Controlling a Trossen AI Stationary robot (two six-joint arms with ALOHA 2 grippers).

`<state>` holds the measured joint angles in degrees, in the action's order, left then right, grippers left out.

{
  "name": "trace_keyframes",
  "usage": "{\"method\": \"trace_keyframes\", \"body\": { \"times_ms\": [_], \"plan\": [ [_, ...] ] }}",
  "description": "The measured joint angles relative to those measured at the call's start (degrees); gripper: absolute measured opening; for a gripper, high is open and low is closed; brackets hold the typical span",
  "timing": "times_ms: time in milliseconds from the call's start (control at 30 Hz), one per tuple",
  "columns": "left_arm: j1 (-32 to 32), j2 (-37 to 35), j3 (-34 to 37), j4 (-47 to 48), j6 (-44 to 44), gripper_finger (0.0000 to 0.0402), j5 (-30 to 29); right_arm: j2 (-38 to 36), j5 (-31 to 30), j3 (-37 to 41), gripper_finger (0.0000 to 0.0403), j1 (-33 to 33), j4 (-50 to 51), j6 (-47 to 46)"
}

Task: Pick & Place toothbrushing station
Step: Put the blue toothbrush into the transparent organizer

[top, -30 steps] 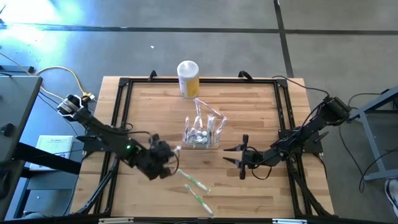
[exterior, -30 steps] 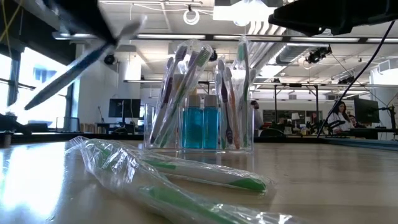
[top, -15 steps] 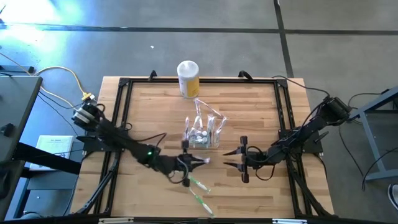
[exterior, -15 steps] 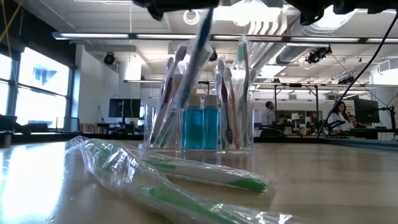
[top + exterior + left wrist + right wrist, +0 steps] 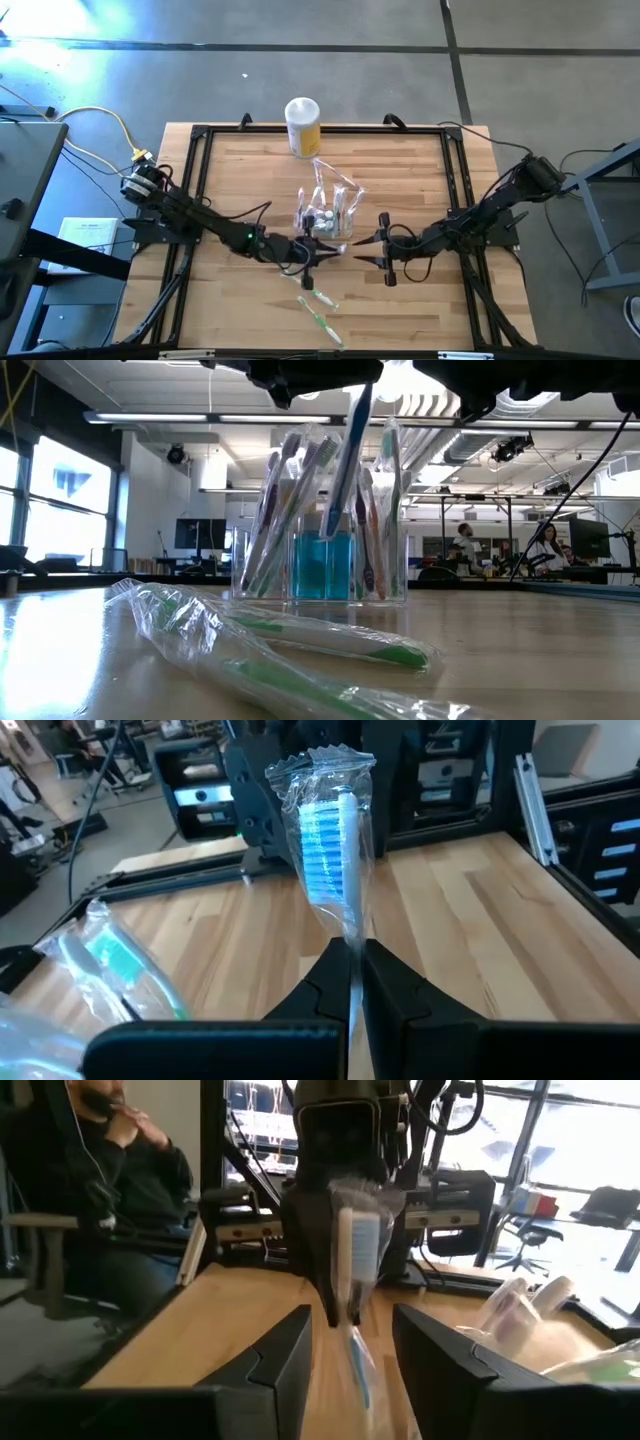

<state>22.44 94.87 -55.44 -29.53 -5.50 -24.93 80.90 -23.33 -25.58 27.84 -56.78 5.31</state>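
The toothbrush holder [image 5: 325, 222] stands upright at frame centre in the high view, its brushes pointing up. Two wrapped toothbrushes [image 5: 314, 306] lie below it. The left gripper [image 5: 318, 251], arm reaching in low from the left, is closed on one wrapped blue toothbrush [image 5: 330, 850]. The right gripper [image 5: 378, 251] faces it, fingers apart, empty.

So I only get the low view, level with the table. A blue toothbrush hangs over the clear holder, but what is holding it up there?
Observer: The left gripper, shut on the wrapped blue toothbrush.
Operator: And the other arm?
Observer: The right gripper hovers apart from the holder, on the right side, open with nothing in it.
Operator: Anything behind the holder?
Observer: A yellow canister with a white lid, at the table's far edge.
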Motion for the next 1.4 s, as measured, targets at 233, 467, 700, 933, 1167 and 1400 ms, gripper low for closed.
{"method": "trace_keyframes", "body": {
  "times_ms": [233,467,700,933,1167,1400],
  "plan": [
    [0.04,0.00,0.00,-2.12,0.00,0.0001,0.73,0.02,3.53,-1.03,0.0133,-1.42,0.04,-0.90],
    [0.04,5.31,-0.98,-8.82,-0.55,0.0001,1.05,0.02,3.88,-2.21,0.0130,-3.12,1.81,-0.83],
    [0.13,7.34,-4.30,-8.05,-3.33,0.0001,-0.51,0.15,6.12,-2.21,0.0130,-3.24,3.18,-1.05],
    [0.24,7.34,-4.98,-6.05,-3.30,0.0001,-0.81,0.11,4.60,-2.21,0.0130,-2.20,5.05,-2.10],
    [0.91,7.26,-5.05,-5.43,-3.26,0.0001,-2.84,0.20,1.29,-2.21,0.0129,-0.08,10.73,-2.13],
    [0.80,7.26,-5.03,-5.00,-2.62,0.0001,-2.85,0.20,1.48,-2.19,0.0129,0.41,7.08,-1.01]
  ]
}}
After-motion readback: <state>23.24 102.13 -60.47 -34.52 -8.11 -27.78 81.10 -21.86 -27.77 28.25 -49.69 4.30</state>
